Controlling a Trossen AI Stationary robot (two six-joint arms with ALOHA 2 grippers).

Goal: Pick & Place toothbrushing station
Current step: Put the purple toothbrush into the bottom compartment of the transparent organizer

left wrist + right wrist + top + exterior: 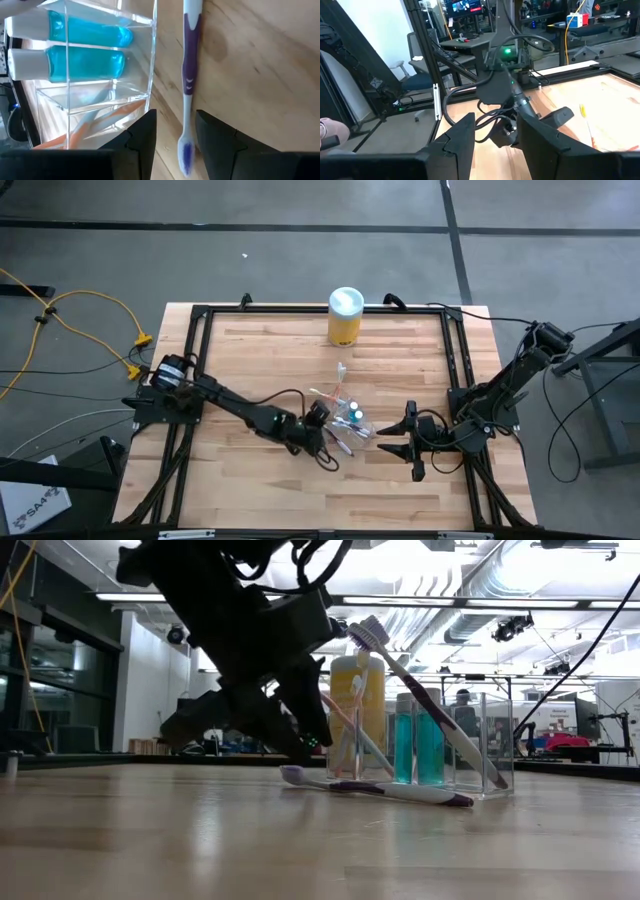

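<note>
While left gripper (175, 137) gapes | purple toothbrush (189, 75) handle-end cut off

2 tubes (85, 50) stand in the cup (470, 740) — a toothbrush (380, 790) apparently lying just before it.

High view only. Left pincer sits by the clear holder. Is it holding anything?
Observer: No. The left wrist view shows the left pincer open, with a purple toothbrush flat on the wood. Its bristle end shows between the fingers, ungripped.
Operator: Holder upright?
Observer: Yes. The low view shows the clear holder standing on the table, with a second purple brush leaning in it.
Operator: Contents?
Observer: The left wrist view shows two blue tubes in one compartment and orange brushes in the next.
</note>
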